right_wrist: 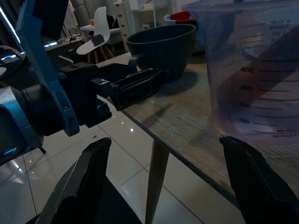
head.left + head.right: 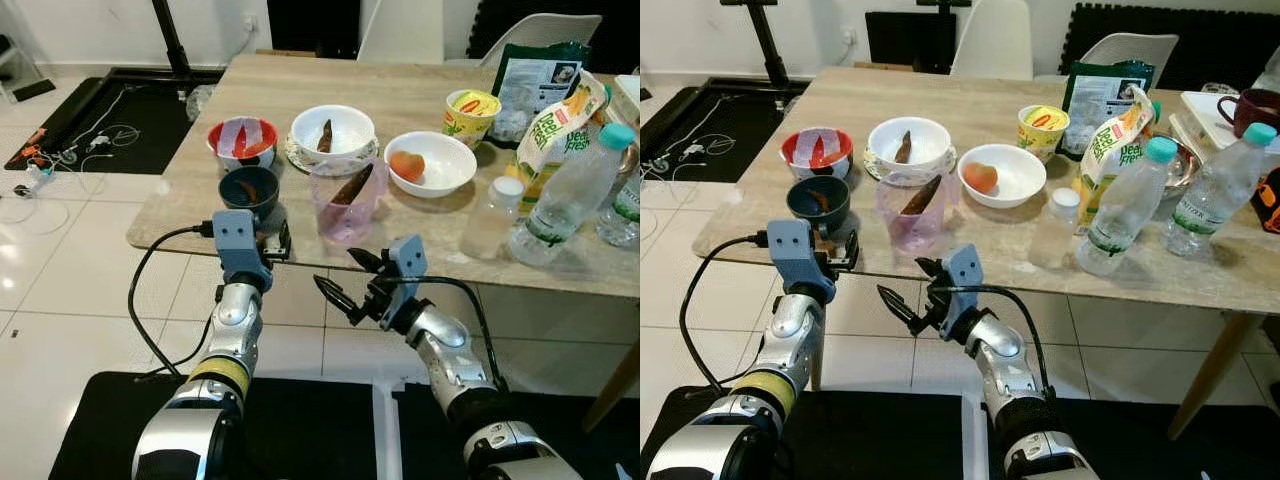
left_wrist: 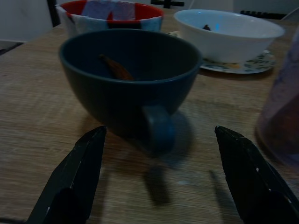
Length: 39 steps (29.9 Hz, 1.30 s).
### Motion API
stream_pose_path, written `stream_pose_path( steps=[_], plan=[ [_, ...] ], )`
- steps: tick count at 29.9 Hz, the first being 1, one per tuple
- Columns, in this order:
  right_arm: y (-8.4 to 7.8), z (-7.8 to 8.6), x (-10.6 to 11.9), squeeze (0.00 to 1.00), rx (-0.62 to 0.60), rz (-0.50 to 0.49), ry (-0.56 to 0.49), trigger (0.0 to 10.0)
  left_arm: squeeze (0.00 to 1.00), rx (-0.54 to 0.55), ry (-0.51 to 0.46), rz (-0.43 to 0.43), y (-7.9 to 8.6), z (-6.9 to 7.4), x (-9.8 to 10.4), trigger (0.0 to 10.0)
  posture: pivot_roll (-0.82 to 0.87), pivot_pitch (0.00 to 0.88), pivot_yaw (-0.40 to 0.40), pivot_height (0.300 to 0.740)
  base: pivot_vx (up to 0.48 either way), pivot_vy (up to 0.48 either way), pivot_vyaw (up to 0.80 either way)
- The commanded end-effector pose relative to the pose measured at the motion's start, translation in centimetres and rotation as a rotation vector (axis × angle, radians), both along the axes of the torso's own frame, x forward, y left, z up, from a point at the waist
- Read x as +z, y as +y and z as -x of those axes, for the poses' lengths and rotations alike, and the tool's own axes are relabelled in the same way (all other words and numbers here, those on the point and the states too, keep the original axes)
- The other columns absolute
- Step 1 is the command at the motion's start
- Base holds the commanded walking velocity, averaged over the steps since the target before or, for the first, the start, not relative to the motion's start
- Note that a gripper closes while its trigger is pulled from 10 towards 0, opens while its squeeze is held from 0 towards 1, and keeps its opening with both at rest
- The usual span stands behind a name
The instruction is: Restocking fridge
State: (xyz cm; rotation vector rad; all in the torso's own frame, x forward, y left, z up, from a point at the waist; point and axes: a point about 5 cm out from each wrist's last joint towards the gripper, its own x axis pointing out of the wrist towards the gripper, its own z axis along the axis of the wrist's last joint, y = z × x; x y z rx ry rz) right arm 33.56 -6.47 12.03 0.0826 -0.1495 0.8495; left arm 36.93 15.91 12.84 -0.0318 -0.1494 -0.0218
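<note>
A dark blue cup [image 2: 249, 190] with a small red-brown piece inside stands near the front edge of the wooden table [image 2: 400, 95]. My left gripper [image 2: 272, 240] is open just in front of it; in the left wrist view the cup's handle [image 3: 159, 133] sits between the two fingers [image 3: 74, 172]. Right of the cup is a clear purple measuring jug [image 2: 348, 205] holding a brown piece. My right gripper [image 2: 338, 272] is open just before the table's edge, close to the jug [image 1: 261, 70], holding nothing.
Behind stand a red bowl [image 2: 243, 140], a white bowl on a plate [image 2: 332, 130], a white bowl with an orange fruit [image 2: 432, 160] and a yellow tub [image 2: 470, 115]. Plastic bottles [image 2: 570, 195] and food bags [image 2: 555, 125] crowd the right. Cables [image 2: 60, 160] lie on the floor at left.
</note>
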Motion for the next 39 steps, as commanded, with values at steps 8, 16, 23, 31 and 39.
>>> stream_pose_path(
  steps=[8,16,23,31,39],
  plan=[
    [0.0,0.4,-0.3,0.00,0.013,0.003,0.008,10.0,0.00,0.057,-0.036,-0.008,0.7,-0.2,0.8,10.0,0.00,0.191,-0.003,0.740,0.000,0.000,0.00],
    [-0.1,0.4,0.0,0.00,0.016,-0.001,0.002,10.0,0.00,0.072,-0.068,0.003,0.8,-0.4,1.5,10.0,0.00,0.189,-0.005,0.740,0.000,0.000,0.00],
    [0.0,0.3,0.2,0.00,0.019,-0.006,-0.001,10.0,0.00,0.073,-0.071,0.006,0.8,-0.5,1.7,5.1,0.00,0.187,-0.003,0.740,0.000,0.000,0.00],
    [-0.1,0.3,0.4,0.00,0.018,-0.011,-0.006,10.0,0.00,0.078,-0.068,0.015,0.8,-0.6,1.7,0.0,0.00,0.184,-0.003,0.740,0.000,0.000,0.00],
    [0.2,0.4,0.8,0.00,0.031,-0.030,-0.018,10.0,0.00,0.084,-0.064,0.019,1.0,-0.5,1.6,0.0,0.00,0.182,0.002,0.740,0.000,0.000,0.00]
  ],
)
